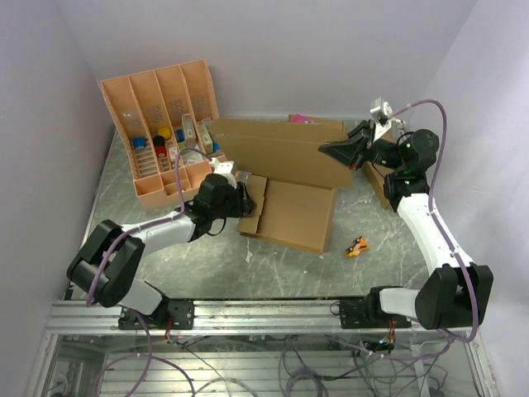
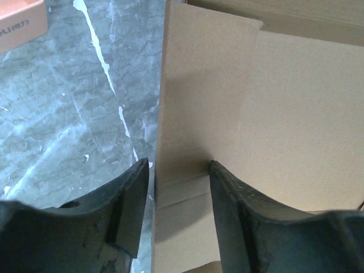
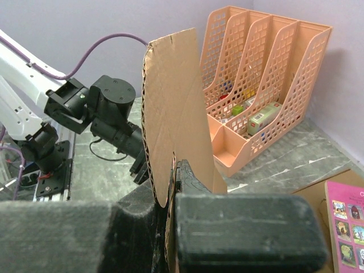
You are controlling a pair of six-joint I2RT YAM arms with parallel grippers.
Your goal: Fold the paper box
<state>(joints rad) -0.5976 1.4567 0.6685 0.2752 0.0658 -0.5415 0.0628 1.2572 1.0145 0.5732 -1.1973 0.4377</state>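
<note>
The paper box (image 1: pixel 289 215) lies in the middle of the table, one panel flat and its long back panel (image 1: pixel 281 149) raised. My left gripper (image 1: pixel 242 201) is at the box's left end. In the left wrist view an upright side flap (image 2: pixel 199 85) stands between the open jaws of the left gripper (image 2: pixel 179 170), reaching from the left finger (image 2: pixel 133 199) to the right finger (image 2: pixel 233 210). My right gripper (image 1: pixel 331 150) holds the raised panel's right end. In the right wrist view the right gripper (image 3: pixel 176 170) is shut on that cardboard edge (image 3: pixel 170 102).
An orange-tan compartment tray (image 1: pixel 165 132) with small items stands at the back left, also in the right wrist view (image 3: pixel 267 85). A pink booklet (image 3: pixel 347 227) lies at the back right. A small orange object (image 1: pixel 357 246) sits right of the box, and a smaller brown box (image 1: pixel 376 178) under the right arm.
</note>
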